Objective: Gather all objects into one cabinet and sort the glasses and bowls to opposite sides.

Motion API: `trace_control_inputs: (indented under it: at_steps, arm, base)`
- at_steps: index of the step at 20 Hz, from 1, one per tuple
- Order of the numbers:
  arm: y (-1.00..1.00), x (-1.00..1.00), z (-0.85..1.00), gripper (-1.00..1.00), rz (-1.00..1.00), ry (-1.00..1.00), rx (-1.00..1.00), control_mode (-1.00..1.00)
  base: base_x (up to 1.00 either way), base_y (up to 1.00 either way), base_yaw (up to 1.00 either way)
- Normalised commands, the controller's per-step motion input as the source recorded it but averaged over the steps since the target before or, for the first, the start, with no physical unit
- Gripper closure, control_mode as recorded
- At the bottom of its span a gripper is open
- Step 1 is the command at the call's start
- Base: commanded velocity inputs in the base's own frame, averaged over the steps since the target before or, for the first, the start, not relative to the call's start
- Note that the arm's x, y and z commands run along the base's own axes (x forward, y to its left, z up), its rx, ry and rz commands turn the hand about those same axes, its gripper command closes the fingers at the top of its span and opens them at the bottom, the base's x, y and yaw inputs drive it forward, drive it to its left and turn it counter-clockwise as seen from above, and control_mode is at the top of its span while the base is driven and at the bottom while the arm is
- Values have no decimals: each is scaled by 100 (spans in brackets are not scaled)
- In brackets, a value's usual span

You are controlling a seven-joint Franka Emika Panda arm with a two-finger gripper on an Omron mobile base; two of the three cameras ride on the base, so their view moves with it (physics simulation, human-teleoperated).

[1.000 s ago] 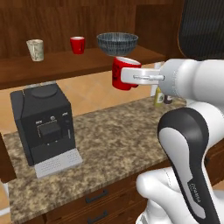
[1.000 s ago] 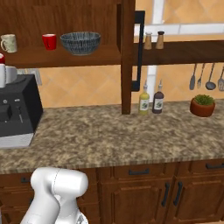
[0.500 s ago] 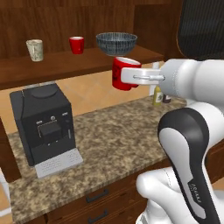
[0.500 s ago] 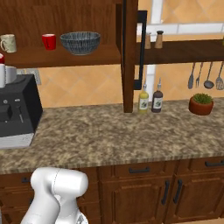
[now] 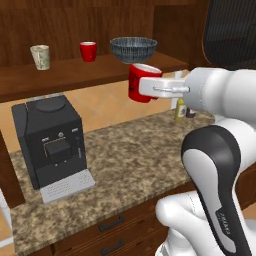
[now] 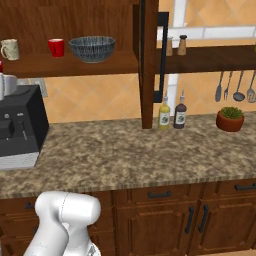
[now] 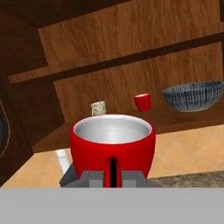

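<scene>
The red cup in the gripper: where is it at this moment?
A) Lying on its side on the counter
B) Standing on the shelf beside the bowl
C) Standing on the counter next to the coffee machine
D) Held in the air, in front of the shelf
D: the gripper is shut on the red cup, which hangs upright above the counter, in front of the shelf that carries the bowl.

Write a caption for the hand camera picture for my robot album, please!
Gripper shut on a red cup, facing the cabinet shelf with tumbler, second red cup and bowl.
</scene>
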Motion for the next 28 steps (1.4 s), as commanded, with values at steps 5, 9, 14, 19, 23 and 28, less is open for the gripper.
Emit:
trace_control_inputs:
  at_steps: [5,9,14,19,23,28]
  arm:
    - [3,14,8,100,0,-6,-7,-100]
    - [3,88,2,100,0,15,-10,-100]
    - [48,27,-11,100,6,2,-18,-100]
    - [62,37,-13,100,5,-2,-14,-100]
    - [4,15,0,100,3,-12,0,-100]
    - [24,11,0,100,0,-2,0,-100]
  base:
    - [0,0,0]
    - [0,0,0]
    - [0,0,0]
    - [0,0,0]
    - [0,0,0]
    - [0,0,0]
